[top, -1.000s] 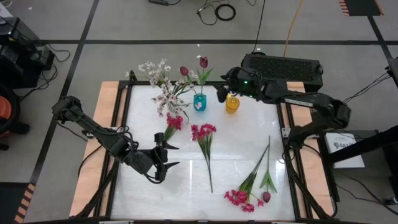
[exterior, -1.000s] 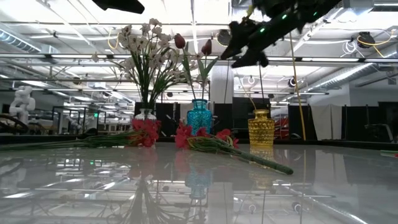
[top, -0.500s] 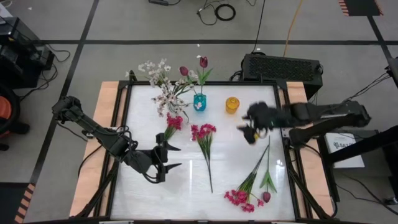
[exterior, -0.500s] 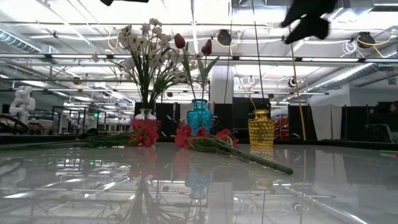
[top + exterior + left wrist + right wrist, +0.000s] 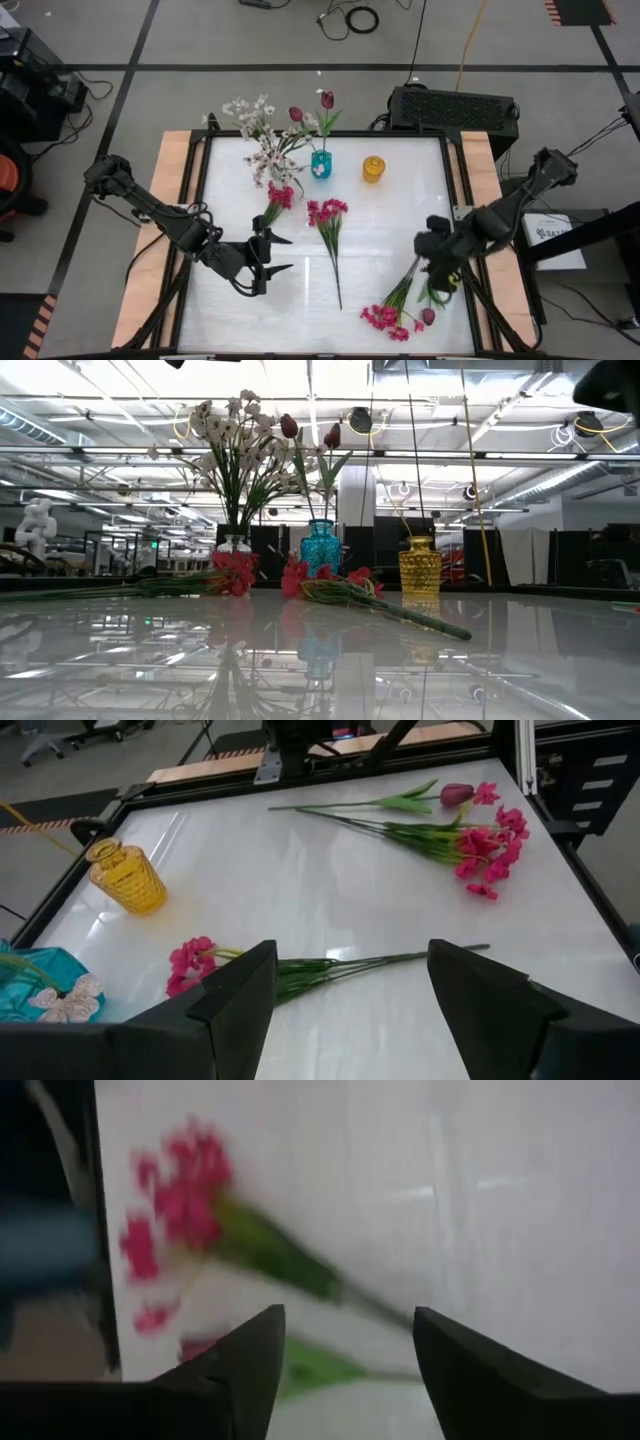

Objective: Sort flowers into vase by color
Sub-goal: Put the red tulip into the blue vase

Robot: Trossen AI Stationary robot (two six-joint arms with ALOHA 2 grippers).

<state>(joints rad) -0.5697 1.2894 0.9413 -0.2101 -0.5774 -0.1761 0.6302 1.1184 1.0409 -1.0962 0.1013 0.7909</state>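
White blossoms (image 5: 258, 140) stand in a clear vase at the far edge. Two maroon tulips (image 5: 312, 108) stand in the teal vase (image 5: 321, 164), and the yellow vase (image 5: 373, 168) holds nothing. Two magenta sprigs (image 5: 279, 198) (image 5: 328, 214) lie flat mid-table. A third magenta sprig (image 5: 386, 317) and a maroon tulip (image 5: 429, 316) lie at the near right. My right gripper (image 5: 441, 280) hangs open above their stems, pointing down, and its wrist view shows the magenta cluster (image 5: 185, 1180) below. My left gripper (image 5: 290, 252) stands open at the near left, holding nothing.
A black frame rail (image 5: 461, 215) runs along the table's right edge beside my right arm. The three vases crowd the far edge. A long green stem (image 5: 337, 275) reaches toward the near edge from the middle sprig. Bare white tabletop (image 5: 390, 225) lies between the vases and the near-right flowers.
My right gripper has swung from beside the yellow vase at the far edge toward the table's near right, tipping from nearly level to pointing down, and now hangs over the magenta sprig and tulip lying there. No flower has moved.
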